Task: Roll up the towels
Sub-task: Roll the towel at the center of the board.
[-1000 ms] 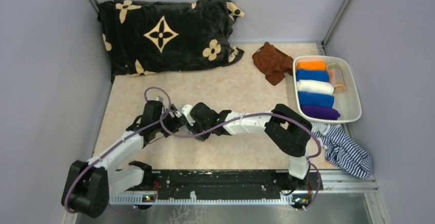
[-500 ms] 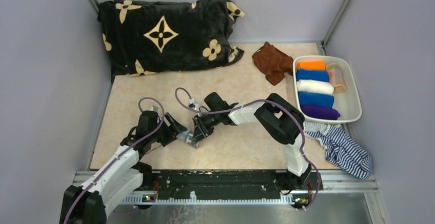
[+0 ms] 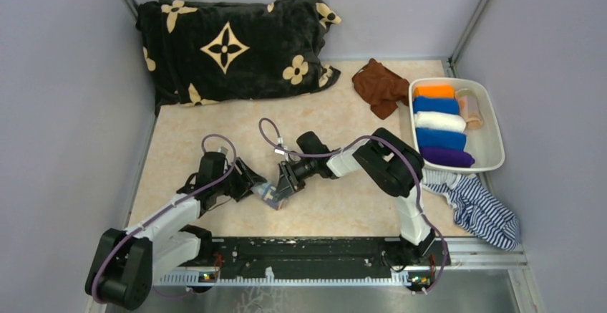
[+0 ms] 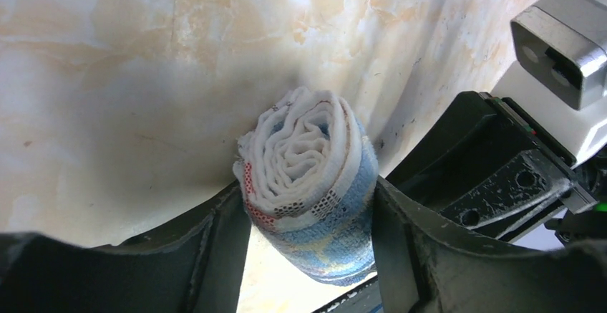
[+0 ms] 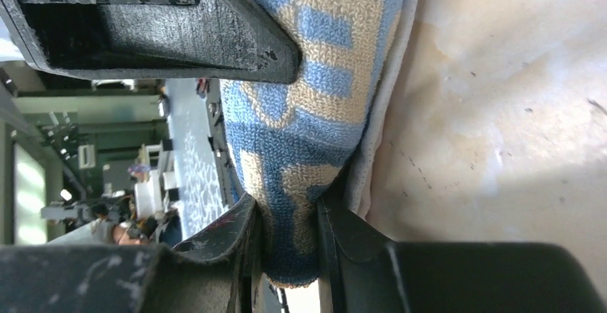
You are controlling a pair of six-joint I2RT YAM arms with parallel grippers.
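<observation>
A rolled pale blue-white towel with red marks (image 3: 270,194) lies low over the table's near middle, held from both sides. My left gripper (image 3: 252,185) is closing around the roll; in the left wrist view the roll's spiral end (image 4: 308,162) sits between my fingers (image 4: 222,248). My right gripper (image 3: 284,183) is shut on the roll's other end, pinching blue-and-beige cloth (image 5: 300,127) between its pads (image 5: 343,234). A plain brown towel (image 3: 379,85) lies crumpled at the back right. Plain-coloured rolls (image 3: 439,121) and a peach printed roll (image 3: 469,109) lie in a white tray (image 3: 495,137).
The big black blanket with beige flowers (image 3: 229,44) fills the back left. A navy-and-white striped cloth (image 3: 481,211) lies at the near right by the tray. Grey walls close in the table on three sides. The right arm's wrist camera (image 4: 558,34) is close beside my left gripper.
Both grippers have moved toward the near edge, and the rolled towel now shows between them. The right gripper has turned; the left arm is posed much as before.
</observation>
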